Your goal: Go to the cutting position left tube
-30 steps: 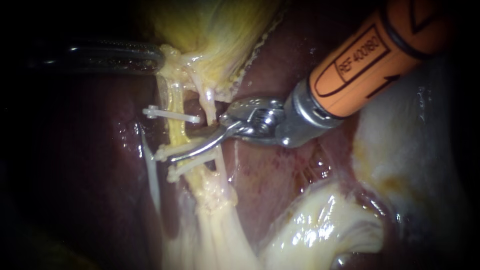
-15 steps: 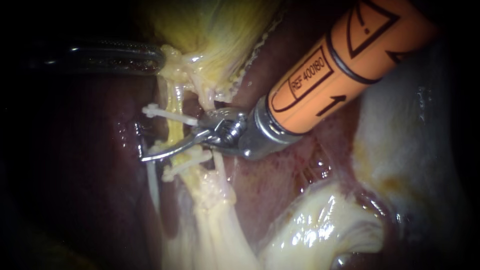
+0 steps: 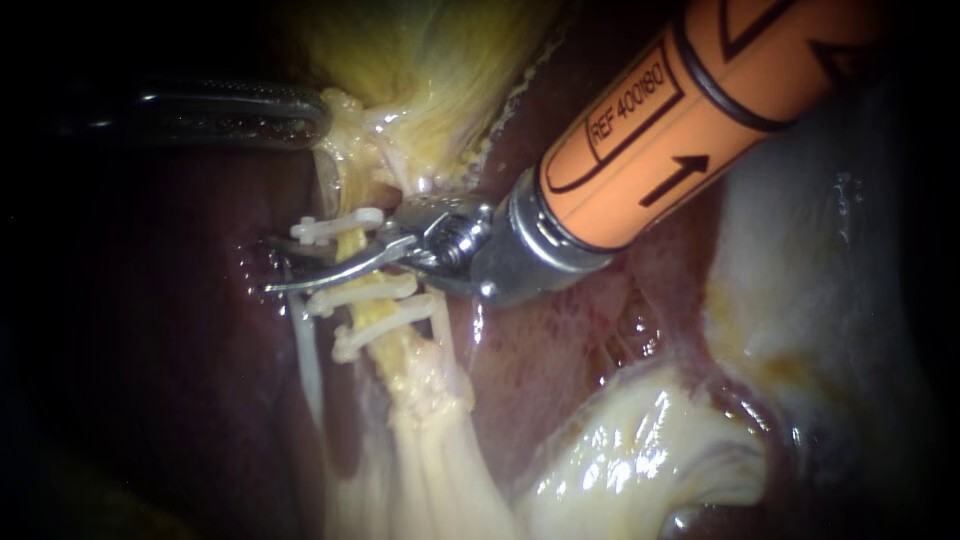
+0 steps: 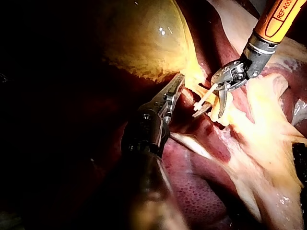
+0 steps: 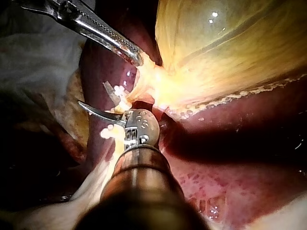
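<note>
between white clips [image 3: 335,226], right instrument [image 3: 282,264], curved blades [image 3: 330,273] parted

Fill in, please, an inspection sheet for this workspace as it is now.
Surface: liver, wet; gallbladder above it.
Job's things: left tube; one clip on the gallbladder side of the blades, two clips on the other side.
Clutter: nothing seen.
End effectors: left instrument, jaws shut on gallbladder; right instrument, blades open, astride the left tube between the clips.
Cables: nothing seen.
Surroundings: dark; pale tissue beside the liver.
</note>
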